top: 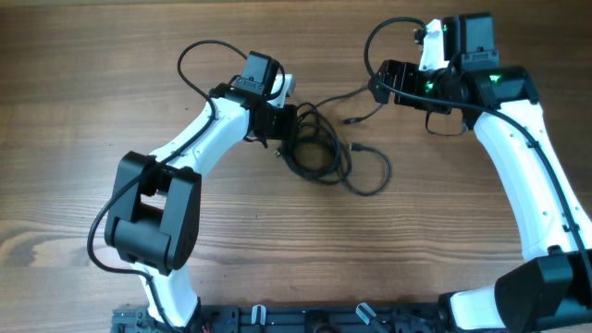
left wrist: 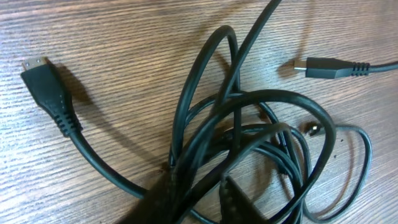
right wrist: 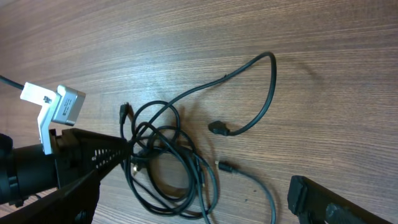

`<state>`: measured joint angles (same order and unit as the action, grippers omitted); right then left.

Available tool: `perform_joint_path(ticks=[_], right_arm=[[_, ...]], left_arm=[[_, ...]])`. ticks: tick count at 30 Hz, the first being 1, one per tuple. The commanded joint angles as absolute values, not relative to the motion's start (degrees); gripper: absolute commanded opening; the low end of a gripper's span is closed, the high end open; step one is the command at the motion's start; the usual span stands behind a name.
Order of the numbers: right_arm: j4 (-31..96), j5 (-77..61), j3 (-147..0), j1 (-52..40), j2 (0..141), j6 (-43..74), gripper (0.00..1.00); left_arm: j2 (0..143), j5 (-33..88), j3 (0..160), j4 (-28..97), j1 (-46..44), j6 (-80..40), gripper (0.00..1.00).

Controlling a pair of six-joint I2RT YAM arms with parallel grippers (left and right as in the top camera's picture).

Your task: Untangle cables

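Observation:
The cables (top: 319,157) lie as a black tangle of loops mid-table. One strand trails right in a wide loop (top: 375,176). My left gripper (top: 285,139) reaches into the tangle's left side. In the left wrist view its fingers (left wrist: 239,202) pinch several strands of the cables (left wrist: 249,106). A flat plug (left wrist: 46,87) lies loose at the left and another plug (left wrist: 326,67) at the upper right. My right gripper (top: 381,83) hovers open above the tangle's far right side. Its wrist view shows the cables (right wrist: 174,155) below, a free plug (right wrist: 217,129), and the right gripper (right wrist: 199,205) holding nothing.
The table is brown wood (top: 74,139). Thick black wires of the arms arc above each wrist (top: 199,55) (top: 379,32). A black rail with fixtures (top: 277,319) runs along the near edge. The left arm's white camera bracket (right wrist: 53,109) shows in the right wrist view.

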<state>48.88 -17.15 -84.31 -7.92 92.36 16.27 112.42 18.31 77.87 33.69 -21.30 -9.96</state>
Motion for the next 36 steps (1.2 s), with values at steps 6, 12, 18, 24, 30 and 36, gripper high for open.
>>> perform_joint_path(ticks=[6, 12, 18, 24, 30, 36], right_arm=[[48.47, -18.13, -84.68, -7.97, 93.23, 16.49, 1.00], [48.51, -22.11, -84.68, -7.97, 93.23, 13.28, 0.99], [48.49, -30.04, -84.68, -9.19, 93.23, 11.99, 0.95], [48.21, -30.04, -84.68, -14.68, 93.41, 12.23, 0.88], [48.25, -26.35, -84.68, -14.79, 93.43, 16.73, 0.88], [47.66, -24.34, -84.68, -14.79, 93.43, 16.69, 0.88]], left_arm=[[109.56, 21.56, 80.51, 36.03, -19.90, -12.53, 0.04], [97.27, 25.80, 81.89, 39.51, -17.78, -20.75, 0.04], [91.18, 26.00, 81.89, 43.57, -17.78, -29.04, 0.04], [91.07, 30.26, 81.89, 41.74, -17.72, -33.91, 0.04], [83.79, 41.34, 81.89, 28.34, -16.58, -34.76, 0.04], [73.12, 41.30, 81.89, 17.91, -16.58, -40.95, 0.04]])
